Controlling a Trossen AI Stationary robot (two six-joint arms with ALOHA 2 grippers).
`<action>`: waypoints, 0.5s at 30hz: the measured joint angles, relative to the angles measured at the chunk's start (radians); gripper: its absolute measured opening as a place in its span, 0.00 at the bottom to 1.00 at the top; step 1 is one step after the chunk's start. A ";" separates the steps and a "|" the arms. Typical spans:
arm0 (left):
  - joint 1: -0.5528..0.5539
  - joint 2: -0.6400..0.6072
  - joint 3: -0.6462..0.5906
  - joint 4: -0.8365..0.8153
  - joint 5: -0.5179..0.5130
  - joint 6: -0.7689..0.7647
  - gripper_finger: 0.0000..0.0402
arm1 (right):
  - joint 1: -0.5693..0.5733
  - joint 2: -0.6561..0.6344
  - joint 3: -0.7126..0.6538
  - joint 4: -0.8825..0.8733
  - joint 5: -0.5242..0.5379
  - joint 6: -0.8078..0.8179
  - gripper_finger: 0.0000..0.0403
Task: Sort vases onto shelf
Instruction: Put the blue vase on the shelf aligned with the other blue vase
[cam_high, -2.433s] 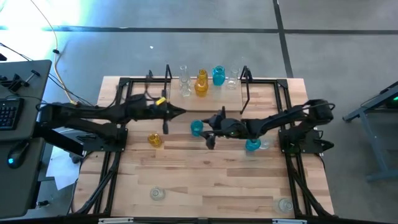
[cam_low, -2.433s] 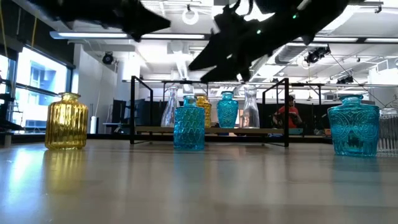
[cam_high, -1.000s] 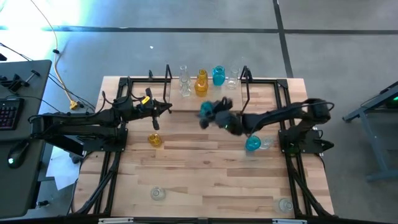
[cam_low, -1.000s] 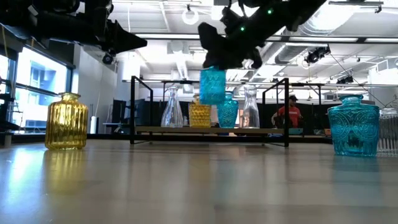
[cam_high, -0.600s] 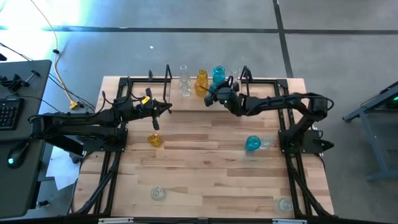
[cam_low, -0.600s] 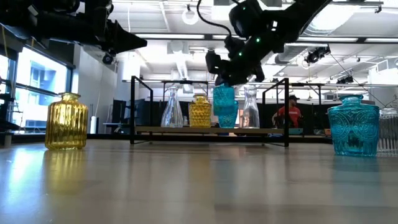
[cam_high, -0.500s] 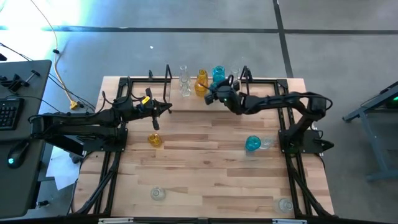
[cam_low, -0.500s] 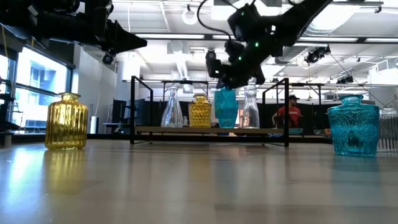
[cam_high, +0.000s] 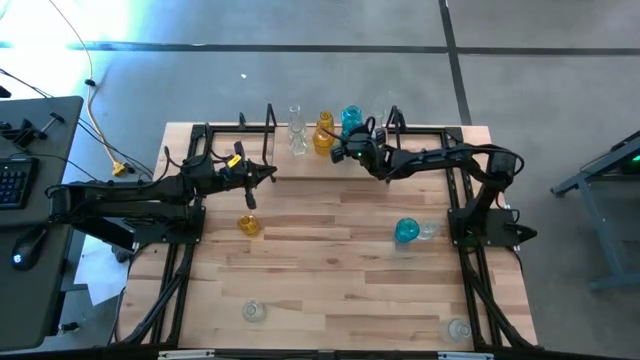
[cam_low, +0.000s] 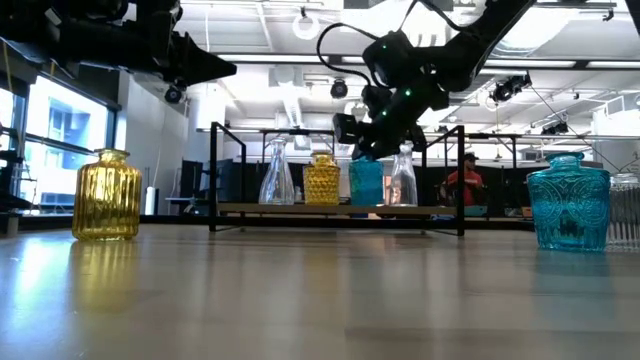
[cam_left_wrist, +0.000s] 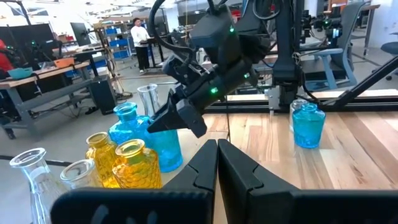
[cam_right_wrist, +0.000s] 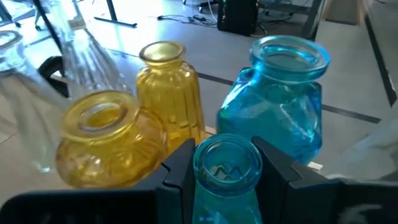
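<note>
The shelf (cam_high: 305, 158) stands at the table's far edge and carries clear, yellow (cam_right_wrist: 166, 93) and teal (cam_right_wrist: 283, 106) vases standing on its board. My right gripper (cam_right_wrist: 227, 163) is shut on another small teal vase (cam_low: 367, 183) among them, beside a yellow vase (cam_right_wrist: 106, 137) and in front of the larger teal one. My left gripper (cam_high: 272, 172) hovers shut above the table, near the shelf's left end, touching nothing. My right gripper pinches the teal vase's neck (cam_right_wrist: 225, 180) between its two fingers, just under the rim. The fingers come from the table's right side, slanting slightly down. The vase stays upright with its base at the level of the shelf board; I cannot tell whether it rests there.
On the tabletop stand a yellow vase (cam_high: 248, 225) at mid left, a teal vase (cam_high: 406, 231) with a clear one (cam_high: 427, 229) at mid right, and two clear vases (cam_high: 253, 312) (cam_high: 459, 328) near the front edge. The shelf's black loop ends (cam_high: 395, 130) rise beside the gripper.
My right gripper has carried the teal vase toward the table's far edge and up, from the tabletop in front of the shelf to board level among the vases there. The vase has stayed upright in the hold.
</note>
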 joint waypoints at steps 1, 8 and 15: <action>0.000 0.000 0.000 -0.001 0.000 0.000 0.01 | -0.003 0.000 0.000 0.000 0.000 0.002 0.23; 0.000 0.000 0.000 0.000 0.000 0.000 0.01 | -0.029 0.000 0.000 -0.003 -0.027 0.015 0.28; 0.000 0.000 0.000 0.000 0.000 0.000 0.01 | -0.027 0.000 0.000 -0.006 -0.029 0.028 0.42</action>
